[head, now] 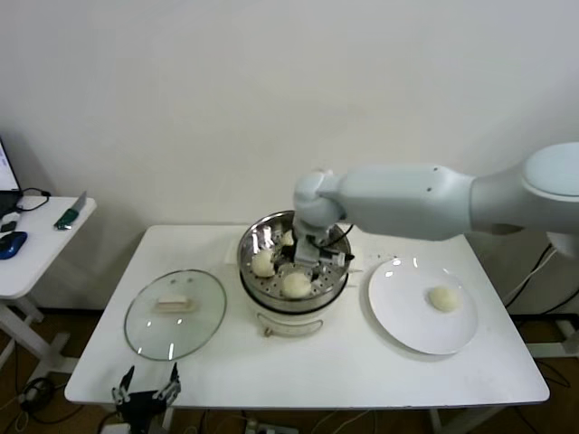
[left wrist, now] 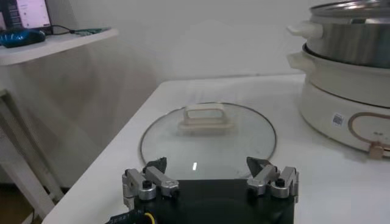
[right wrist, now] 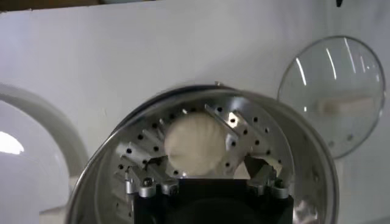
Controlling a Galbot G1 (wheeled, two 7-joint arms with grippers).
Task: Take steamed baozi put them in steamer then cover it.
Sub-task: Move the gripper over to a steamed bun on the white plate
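Baozi (right wrist: 194, 144) sits on the steamer (head: 336, 286) floor directly beneath the right gripper (right wrist: 207, 180), whose jaws stand open, apparently releasing it; left gripper (left wrist: 210, 181) waits open near the cover (left wrist: 208, 139).

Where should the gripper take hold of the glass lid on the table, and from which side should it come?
Grip the whitish bar handle at the centre of the cover, coming straight down from above. The cover lies flat on the table with the handle raised above the glass, and the thin rim sits flush, so an edge grip would likely slip.
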